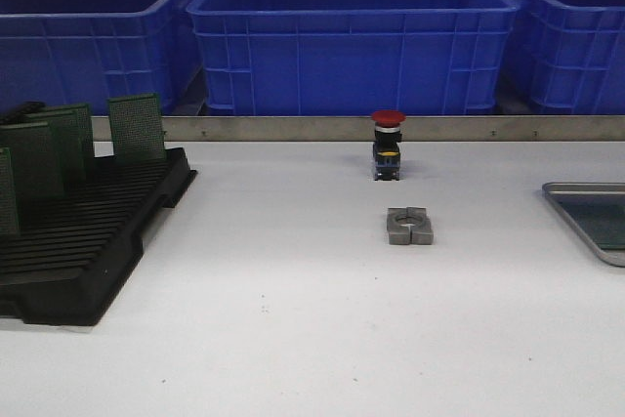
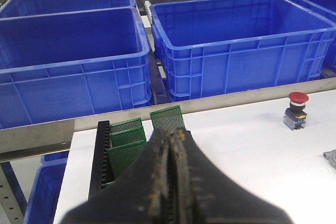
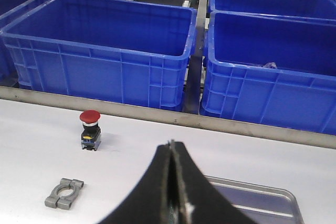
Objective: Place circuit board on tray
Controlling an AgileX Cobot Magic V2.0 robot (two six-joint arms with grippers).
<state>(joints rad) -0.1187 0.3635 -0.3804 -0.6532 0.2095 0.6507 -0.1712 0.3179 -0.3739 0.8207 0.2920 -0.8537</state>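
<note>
Several green circuit boards (image 1: 137, 127) stand upright in the slots of a black rack (image 1: 88, 241) at the table's left. In the left wrist view those circuit boards (image 2: 167, 118) and the rack (image 2: 99, 156) lie just beyond my left gripper (image 2: 172, 132), which is shut with nothing between its fingers. The silver tray (image 1: 576, 188) lies at the table's right edge, partly cut off. In the right wrist view my right gripper (image 3: 170, 144) is shut and empty above the table, with the tray (image 3: 247, 186) right behind it. Neither gripper shows in the front view.
A red-capped push button (image 1: 388, 144) stands at the middle back, with a grey metal clamp block (image 1: 408, 225) in front of it. A metal rail (image 1: 293, 128) edges the table's far side. Big blue bins (image 1: 352, 41) stand behind it.
</note>
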